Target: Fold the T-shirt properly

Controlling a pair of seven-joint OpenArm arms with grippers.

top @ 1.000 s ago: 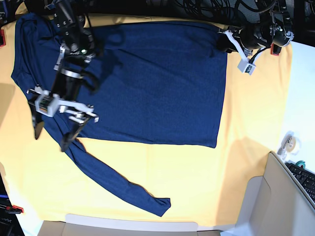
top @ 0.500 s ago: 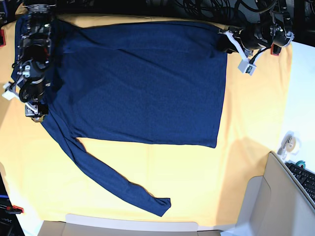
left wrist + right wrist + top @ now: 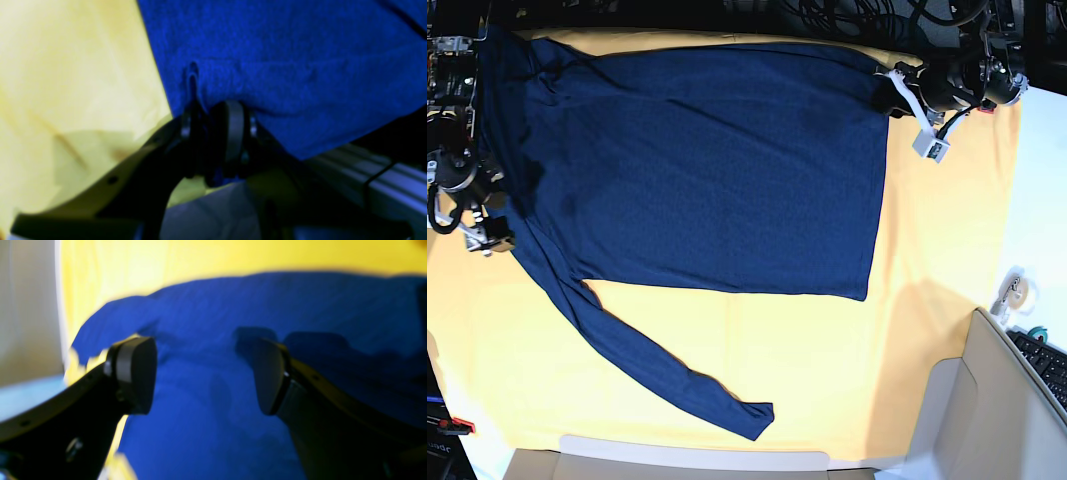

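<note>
The T-shirt [image 3: 717,170] is dark navy and lies spread flat on the yellow cloth [image 3: 927,300], one long sleeve [image 3: 657,370] trailing toward the front edge. My left gripper [image 3: 894,92] is at the shirt's far right corner. In the left wrist view this gripper [image 3: 213,136] is shut, with a fold of the blue T-shirt [image 3: 283,66] pinched between its pads. My right gripper [image 3: 482,228] is at the shirt's left edge. Seen from the right wrist, the right gripper [image 3: 203,376] is open above the T-shirt [image 3: 206,426], nothing between its fingers [image 3: 135,370].
A beige carton [image 3: 987,410] stands at the front right corner, with a keyboard [image 3: 1049,365] and a tape roll [image 3: 1017,292] beside it. Cables run along the back edge. A black device with a small green part lies at the front left.
My right arm has swung from over the shirt's left part out to the table's left edge, its gripper still open. The left gripper has stayed on the far right corner.
</note>
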